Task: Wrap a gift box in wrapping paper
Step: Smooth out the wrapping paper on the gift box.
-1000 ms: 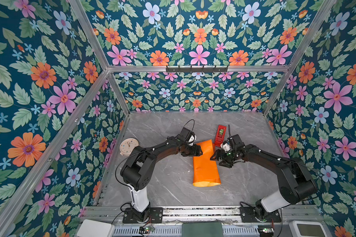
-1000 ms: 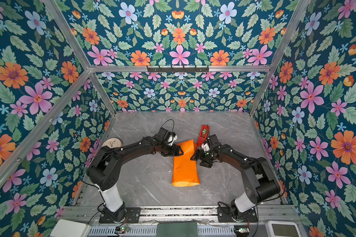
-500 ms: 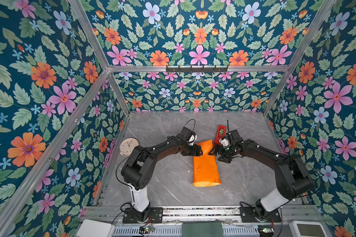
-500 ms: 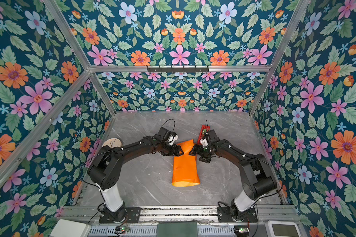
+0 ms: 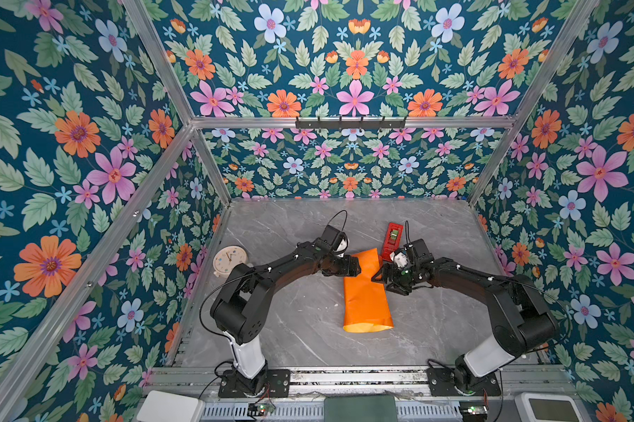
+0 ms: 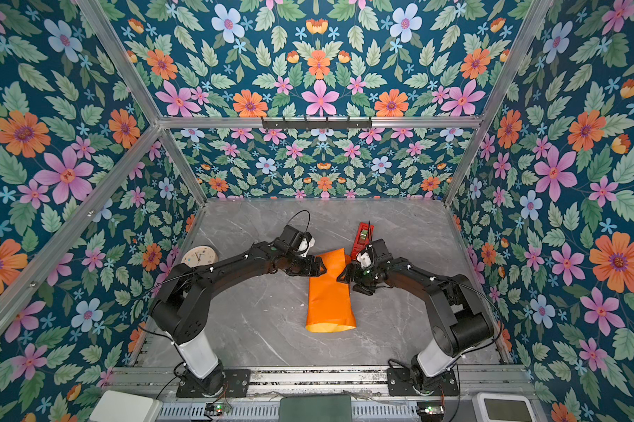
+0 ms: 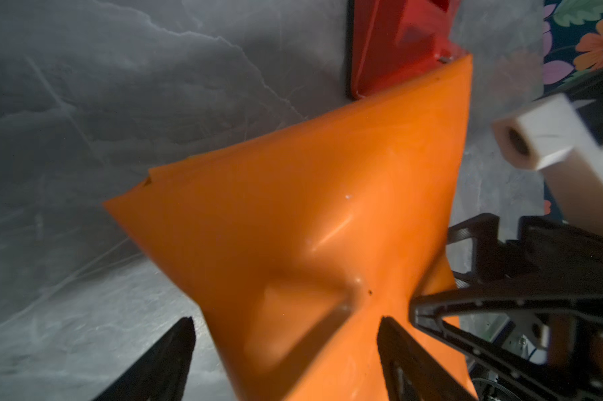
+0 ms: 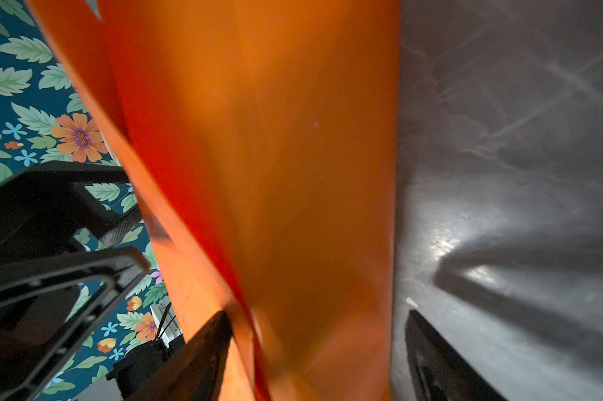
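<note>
Glossy orange wrapping-paper sheet (image 5: 366, 299), rolled w/ a pinched waist, lay just in front of the narrow red plastic tape dispenser (image 5: 393, 235), far corner at its near end. Gift box out of sight. L gripper (image 7: 286, 330), left of dispenser, & R gripper (image 8: 317, 330), just in front of it, had jaws spread wide, straddling the paper.

Both wrist views cut the fingers (image 7: 168, 361) off at the frame edge. The paper (image 8: 275, 173) is blurred at close range and covers part of the dispenser (image 7: 397, 45).
</note>
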Robot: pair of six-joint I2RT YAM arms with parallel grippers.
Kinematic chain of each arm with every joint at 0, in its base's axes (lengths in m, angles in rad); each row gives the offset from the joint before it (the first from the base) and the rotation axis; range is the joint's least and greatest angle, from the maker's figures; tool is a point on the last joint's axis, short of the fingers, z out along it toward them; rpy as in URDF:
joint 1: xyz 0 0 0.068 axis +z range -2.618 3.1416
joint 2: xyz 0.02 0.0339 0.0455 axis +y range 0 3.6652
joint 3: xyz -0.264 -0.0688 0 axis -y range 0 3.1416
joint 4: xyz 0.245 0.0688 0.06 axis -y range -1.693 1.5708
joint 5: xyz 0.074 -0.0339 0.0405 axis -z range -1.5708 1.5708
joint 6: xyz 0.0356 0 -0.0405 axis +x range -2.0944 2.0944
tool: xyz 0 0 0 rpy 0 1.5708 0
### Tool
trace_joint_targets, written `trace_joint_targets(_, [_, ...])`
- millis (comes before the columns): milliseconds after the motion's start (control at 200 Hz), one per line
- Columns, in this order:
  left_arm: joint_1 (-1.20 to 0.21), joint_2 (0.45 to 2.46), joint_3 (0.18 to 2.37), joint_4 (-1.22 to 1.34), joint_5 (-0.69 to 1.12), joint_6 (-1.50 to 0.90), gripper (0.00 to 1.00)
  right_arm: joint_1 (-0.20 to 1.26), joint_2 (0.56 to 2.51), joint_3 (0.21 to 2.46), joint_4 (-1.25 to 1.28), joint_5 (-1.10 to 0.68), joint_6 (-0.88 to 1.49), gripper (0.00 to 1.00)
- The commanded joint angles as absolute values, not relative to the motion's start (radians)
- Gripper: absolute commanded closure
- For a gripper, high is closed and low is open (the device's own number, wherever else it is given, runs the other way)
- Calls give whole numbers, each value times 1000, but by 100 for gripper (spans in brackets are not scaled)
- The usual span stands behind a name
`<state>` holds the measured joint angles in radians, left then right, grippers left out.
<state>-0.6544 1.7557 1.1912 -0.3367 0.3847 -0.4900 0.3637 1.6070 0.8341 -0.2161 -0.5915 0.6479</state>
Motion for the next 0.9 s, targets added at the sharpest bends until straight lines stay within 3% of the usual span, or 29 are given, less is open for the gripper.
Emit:
trace_joint_targets(0, [-652,1728,1170,-336,403,-527,14,367,1620,818,-357,-517,629,22])
trace_joint_targets(435, [-657,1773,1121,-443,454,-478,15,367,1594,851,-404,-497,609,22])
trace_joint_targets(675, [-657,1786,1106,-476,403,-450,16,400,1511,917,-522,-390,562,16])
trace_joint_targets(895, [-657,1778,1099,-473,389,-451,17,472,1494,988,-585,-305,549,20])
